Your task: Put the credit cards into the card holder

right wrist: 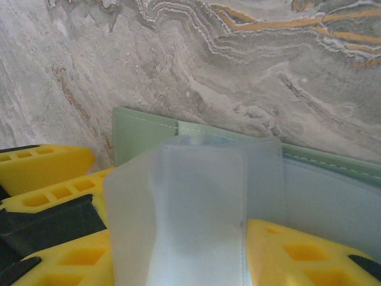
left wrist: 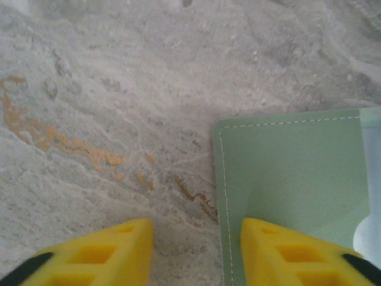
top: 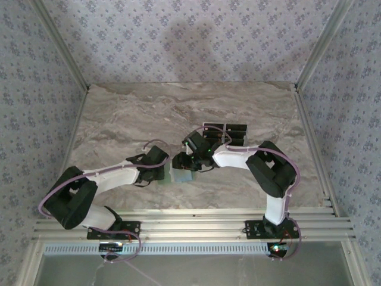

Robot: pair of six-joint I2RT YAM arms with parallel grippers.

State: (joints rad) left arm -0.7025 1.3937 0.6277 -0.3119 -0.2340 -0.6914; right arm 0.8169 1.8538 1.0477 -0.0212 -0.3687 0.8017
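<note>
Two-arm card-loading set-up, read from the arm bases outward. Nearest, the left pincer (left wrist: 195, 239) has its yellow fingertips apart, astride the stitched left edge of the small pale sage-green soft card holder (left wrist: 292, 173): one fingertip is over the green material, the other over the bare grey marble-patterned table (top: 131, 113). Whether it presses the holder down cannot be told. Just beyond, the right pincer (right wrist: 181, 238) meets it from the opposite side, its fingertips also apart. A translucent plastic inner flap (right wrist: 196, 196) of the holder stands raised across them, and no clamp on it is evident. The holder lies flat on the table between the two pincers, near the middle of the table. Nothing dark shows through the flap or on the green lining, so the holder appears to contain no card. Farther back, the thin flat black rectangular credit cards (top: 226, 133) lie in a close group on the table beside the right forearm, apart from the holder, and neither pincer carries one. Likely hazards: the raised flap may drop shut once the right pincer leaves to fetch a card, closing the opening. The light, soft holder may slide or buckle if the left fingertip does not pin it. The thin cards, lying flat on a hard surface, give the fingertips little edge to catch. The two pincers work close enough together to knock each other.
</note>
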